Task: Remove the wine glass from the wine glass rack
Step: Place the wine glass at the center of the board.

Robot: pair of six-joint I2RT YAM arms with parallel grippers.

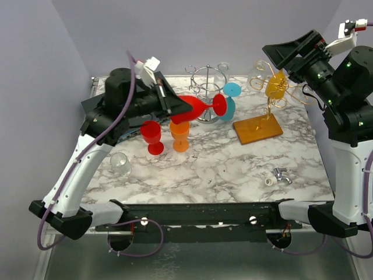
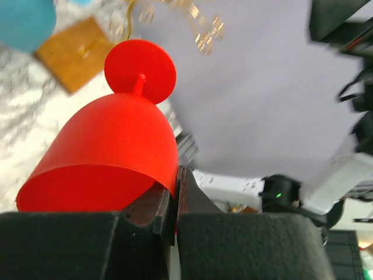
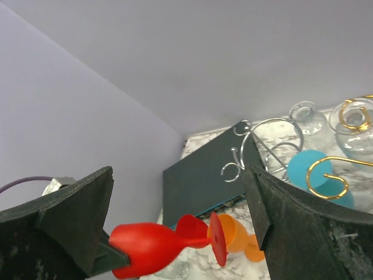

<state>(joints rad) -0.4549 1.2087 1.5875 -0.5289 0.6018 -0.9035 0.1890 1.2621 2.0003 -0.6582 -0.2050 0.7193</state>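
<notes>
So, from up top we see the left gripper (image 1: 182, 107) clamped on the rim of the red wine glass (image 1: 201, 106), holding it sideways above the marble table (image 1: 233, 169), foot toward the silver wire rack (image 1: 207, 81). Meanwhile the right gripper (image 1: 274, 58) hangs spread wide by the gold rack (image 1: 274, 93). On the left wrist cam, we've got both fingers pinched tight on the bowl's rim. On the right wrist cam, the jaws gape wide, and the red glass shows low in the frame.
</notes>
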